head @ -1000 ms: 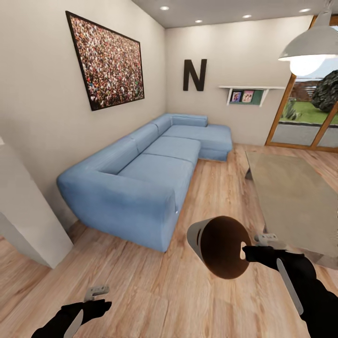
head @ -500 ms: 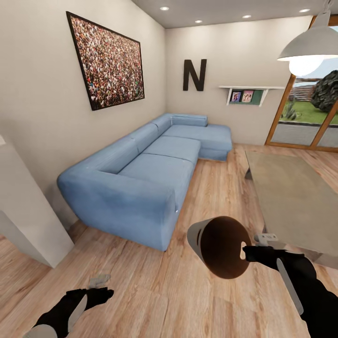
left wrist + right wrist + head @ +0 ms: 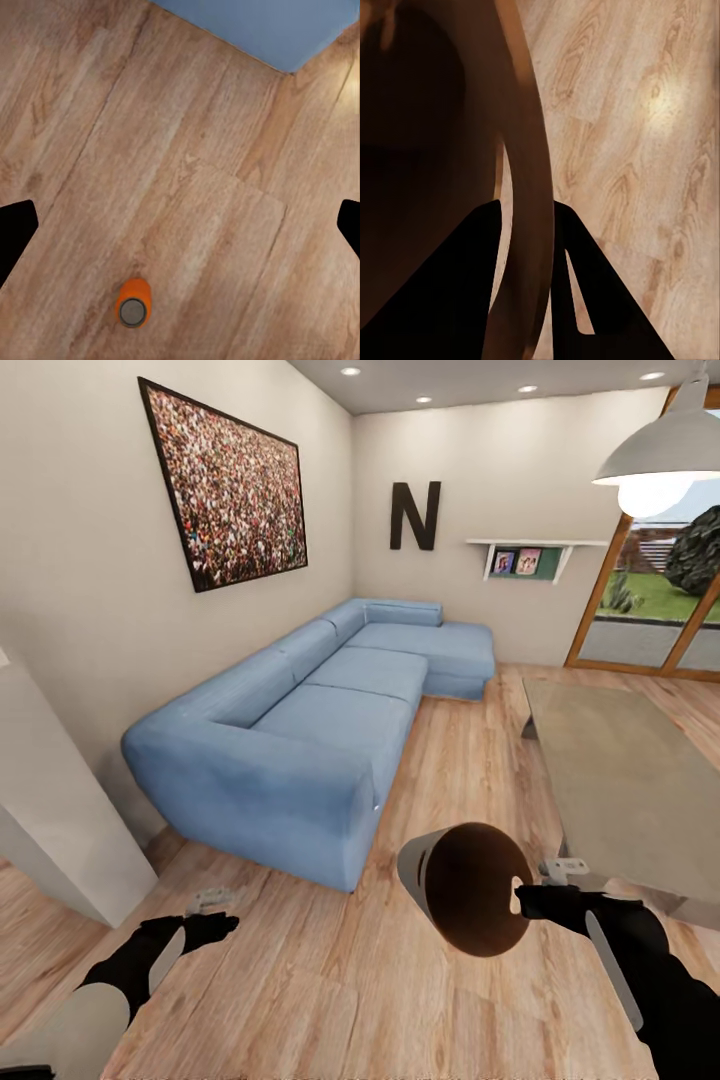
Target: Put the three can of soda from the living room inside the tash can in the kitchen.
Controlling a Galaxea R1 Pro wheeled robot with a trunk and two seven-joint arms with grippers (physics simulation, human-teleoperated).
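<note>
On the left of the head view, the left tool (image 3: 207, 913) hangs low above the wood floor (image 3: 330, 980), in front of the near end of the blue sofa (image 3: 300, 730). It holds nothing. In the left wrist view its two dark fingertips (image 3: 15, 232) stand wide apart at the edges, and an orange soda can (image 3: 133, 303) stands upright on the planks between them, well below the tool. To the right, the right tool (image 3: 528, 900) is closed on the rim of the trash can (image 3: 462, 886), which is lifted off the floor and lies tilted on its side, its brown inside turned to the camera. The right wrist view shows one finger on each side of the rim (image 3: 529, 225). Further right is the glass-topped coffee table (image 3: 625, 780).
</note>
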